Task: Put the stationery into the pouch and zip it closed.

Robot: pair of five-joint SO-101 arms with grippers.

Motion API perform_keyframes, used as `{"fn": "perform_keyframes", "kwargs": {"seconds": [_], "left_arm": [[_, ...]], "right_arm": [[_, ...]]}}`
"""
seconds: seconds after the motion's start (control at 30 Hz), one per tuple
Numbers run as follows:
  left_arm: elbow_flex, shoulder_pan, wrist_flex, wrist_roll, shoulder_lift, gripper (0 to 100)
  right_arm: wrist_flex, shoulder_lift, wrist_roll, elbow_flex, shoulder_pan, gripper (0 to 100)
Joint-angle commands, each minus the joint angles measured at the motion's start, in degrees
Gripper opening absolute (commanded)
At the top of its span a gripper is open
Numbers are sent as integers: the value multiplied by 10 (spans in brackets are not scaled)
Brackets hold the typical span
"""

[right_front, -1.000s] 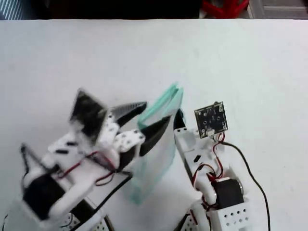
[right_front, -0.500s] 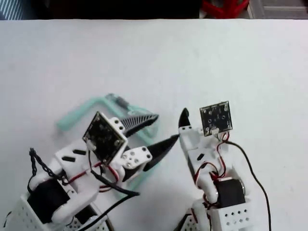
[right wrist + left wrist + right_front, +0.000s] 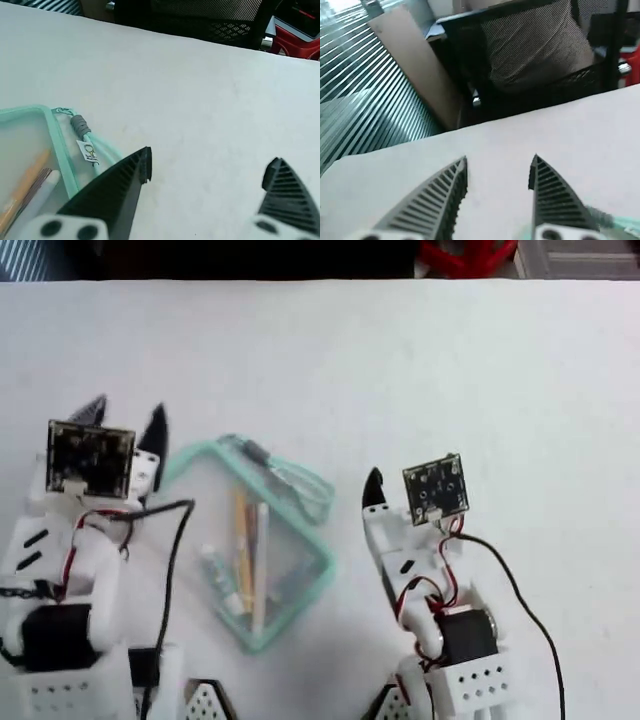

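Note:
The clear pouch (image 3: pixel 285 560) with a mint-green edge lies flat on the white table between the two arms. Inside it are an orange pencil (image 3: pixel 241 530), a white pen (image 3: pixel 260 560) and a small greenish item (image 3: pixel 218 575). Its grey zipper pull (image 3: pixel 257 451) with a looped cord sits at the far corner. My left gripper (image 3: pixel 127 410) stands open to the left of the pouch, holding nothing. My right gripper (image 3: pixel 402 483) stands open just right of the pouch. In the right wrist view the pouch (image 3: pixel 62 165) and pull (image 3: pixel 79 124) lie beside the open gripper (image 3: pixel 210 159). The left wrist view shows the open gripper (image 3: pixel 499 161) over bare table.
The table (image 3: pixel 480 370) is white, with wide free room at the back and right. Beyond its far edge are a black mesh chair (image 3: pixel 535 45), a cardboard box (image 3: pixel 415 65) and something red (image 3: pixel 465 255).
A second ago the pouch stood on edge between both grippers. It now lies flat. The left arm has let go and swung back to the left; the right arm has hardly moved.

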Motion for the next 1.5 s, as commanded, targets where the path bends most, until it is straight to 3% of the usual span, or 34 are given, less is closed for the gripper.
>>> {"fn": "perform_keyframes", "kwargs": {"seconds": [0.0,0.17,0.27,0.37,0.47,0.57,0.7,0.87,1.07,1.17,1.33,1.47], "left_arm": [[56,-56,-79,-56,-5,153],[207,-126,-302,-193,-3,74],[257,-144,-371,-207,42,45],[170,-165,-294,-127,125,39],[0,-173,-119,-64,229,41],[-153,-148,25,-93,356,41],[-288,-123,128,-200,544,40],[-431,-124,171,-268,756,37],[-568,-126,198,-273,941,37],[-607,-125,221,-281,996,37],[-622,-116,283,-405,1044,24],[-622,-131,289,-430,1051,24]], "right_arm": [[-13,-7,2,-5,-9,347],[-12,-7,2,-5,-8,347],[-12,-7,1,-5,-8,347],[-12,-7,1,-5,-8,347],[-12,-7,1,-4,-8,347],[-12,-7,1,-4,-8,347],[-12,-7,1,-4,-8,347],[-12,-7,1,-4,-8,347],[-12,-7,2,-4,-8,347],[-12,-7,2,-4,-8,347],[-13,-7,2,-4,-8,347],[-13,-7,2,-4,-8,347]]}}
